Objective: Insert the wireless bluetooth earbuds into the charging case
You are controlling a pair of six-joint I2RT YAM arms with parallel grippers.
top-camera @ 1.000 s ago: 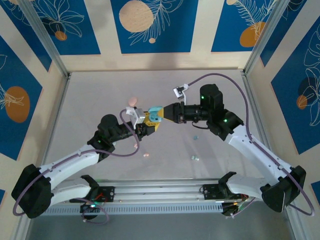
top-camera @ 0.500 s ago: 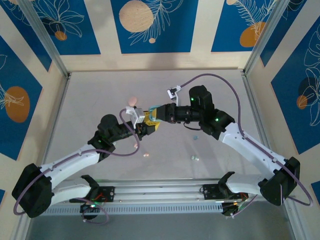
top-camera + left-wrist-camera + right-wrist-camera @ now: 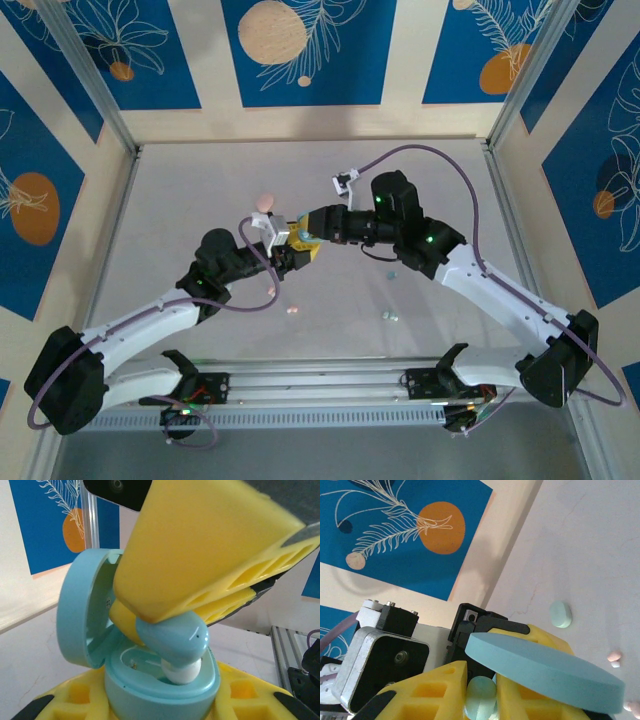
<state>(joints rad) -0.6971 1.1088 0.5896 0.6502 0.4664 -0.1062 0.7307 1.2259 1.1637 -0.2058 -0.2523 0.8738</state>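
The right pincer is pinching a pale blue bud tightly between its yellow tips and pressing it, white tip down, into the open case directly beneath. The left pincer is clamping that case from both sides, with the lid standing up just beside the bud. So the first insertion is underway but not finished: the bud is sitting tilted in its socket and is not yet released. The neighbouring socket is looking empty, though the fingers are hiding part of it. Further out, toward the arm bases, loose buds are lying on the counter, waiting.
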